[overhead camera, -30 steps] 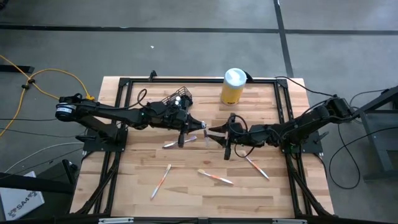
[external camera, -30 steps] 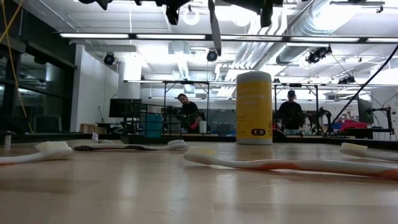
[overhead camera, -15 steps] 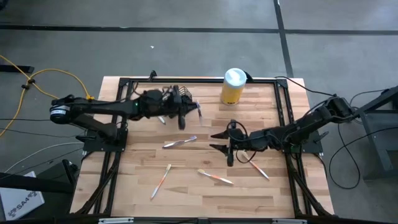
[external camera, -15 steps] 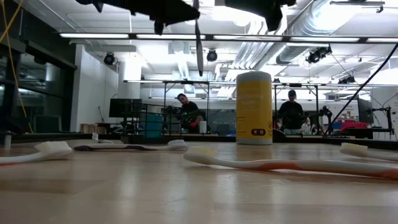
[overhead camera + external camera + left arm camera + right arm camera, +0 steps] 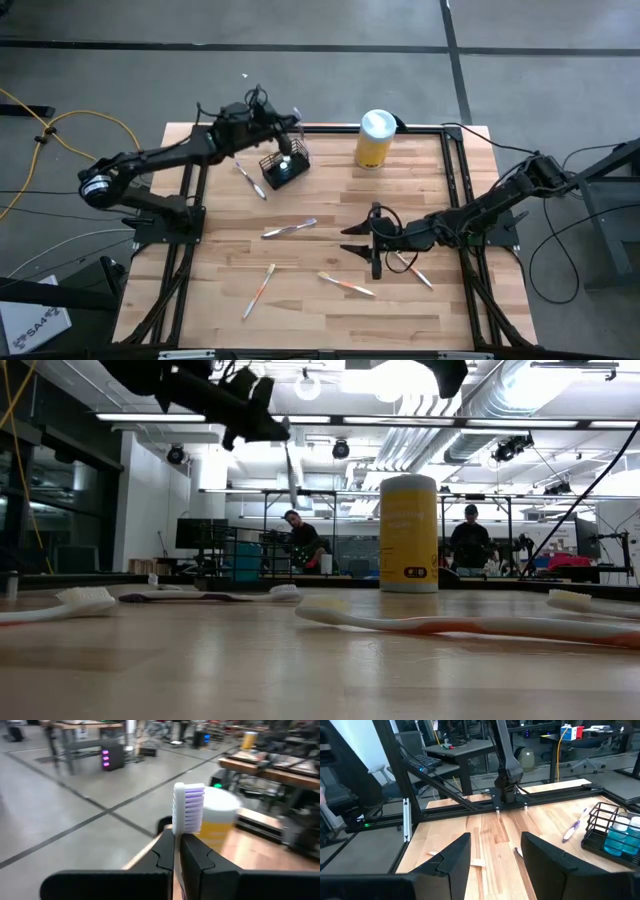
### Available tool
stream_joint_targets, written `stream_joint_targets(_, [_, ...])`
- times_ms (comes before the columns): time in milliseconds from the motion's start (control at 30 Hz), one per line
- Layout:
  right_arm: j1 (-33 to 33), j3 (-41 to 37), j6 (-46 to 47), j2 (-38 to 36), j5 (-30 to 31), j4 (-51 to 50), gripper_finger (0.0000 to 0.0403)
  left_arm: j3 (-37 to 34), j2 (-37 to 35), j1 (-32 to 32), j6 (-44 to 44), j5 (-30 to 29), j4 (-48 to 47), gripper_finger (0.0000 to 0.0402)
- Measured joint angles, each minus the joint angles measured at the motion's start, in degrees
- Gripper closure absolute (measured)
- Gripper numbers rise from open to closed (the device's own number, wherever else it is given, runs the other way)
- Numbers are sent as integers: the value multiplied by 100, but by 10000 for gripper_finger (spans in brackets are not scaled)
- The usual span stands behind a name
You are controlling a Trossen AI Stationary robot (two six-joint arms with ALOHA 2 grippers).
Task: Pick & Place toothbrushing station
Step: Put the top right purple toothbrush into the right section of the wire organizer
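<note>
Overhead, left gripper [image 5: 176, 851] (clamped) grips toothbrush [image 5: 188, 809].

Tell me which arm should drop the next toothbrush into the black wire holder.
Left. The left gripper is shut on a purple-bristled toothbrush and hangs beside the black wire holder. The right gripper is open and empty, farther off near the toothbrushes on the table.

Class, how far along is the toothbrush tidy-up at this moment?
Done: unclear; the wire holder contains blue items. In hand: left claw shut on a purple-bristled toothbrush. Left: loose toothbrushes lying mid-table, near the open right claw.
</note>
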Motion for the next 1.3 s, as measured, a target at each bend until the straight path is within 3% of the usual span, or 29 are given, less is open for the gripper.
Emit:
stream_joint_targets(367, [-9,0,0,2,2,-2,237,0,265,827,-187,1,-129,399])
stream_joint_targets(767, [-9,0,22,4,2,-2,237,0,616,808,-155,-78,-240,399])
stream_joint_targets(967, [-9,0,22,4,2,-2,237,-87,627,648,11,-587,-631,399])
stream_joint_targets(1300, [-9,0,22,7,2,-2,237,-953,632,75,285,-1121,697,399])
